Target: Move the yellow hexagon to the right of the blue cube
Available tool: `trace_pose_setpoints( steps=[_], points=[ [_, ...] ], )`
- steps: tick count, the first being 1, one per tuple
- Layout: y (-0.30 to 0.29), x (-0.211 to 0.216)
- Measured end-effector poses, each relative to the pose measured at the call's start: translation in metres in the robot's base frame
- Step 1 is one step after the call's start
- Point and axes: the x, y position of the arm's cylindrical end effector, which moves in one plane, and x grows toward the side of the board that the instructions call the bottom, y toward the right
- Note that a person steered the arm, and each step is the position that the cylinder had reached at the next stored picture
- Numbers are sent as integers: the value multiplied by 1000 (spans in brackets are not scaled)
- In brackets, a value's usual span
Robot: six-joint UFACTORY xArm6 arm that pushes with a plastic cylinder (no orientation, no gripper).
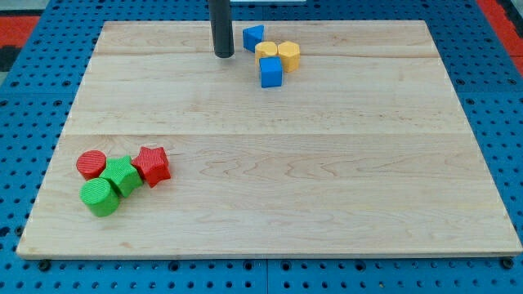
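The yellow hexagon (289,55) sits near the view's top centre, touching a second yellow block (266,51) on its left. The blue cube (271,72) lies just below that second yellow block, down and left of the hexagon. Another blue block (253,37), wedge-like, sits above and left of the yellow pair. My tip (224,54) rests on the board to the left of this cluster, about level with the hexagon and apart from all the blocks.
At the view's lower left sit a red cylinder (91,163), a red star-shaped block (152,165), a green star-shaped block and a green cylinder (100,197), packed together. The wooden board (270,163) lies on a blue pegboard.
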Motion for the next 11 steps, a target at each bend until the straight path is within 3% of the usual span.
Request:
trace_pose_setpoints(
  steps=[1,4,5,7,9,11],
  points=[
    [1,-34],
    [35,-35],
    [29,-76],
    [139,-77],
    [145,-77],
    [97,-65]
  ],
)
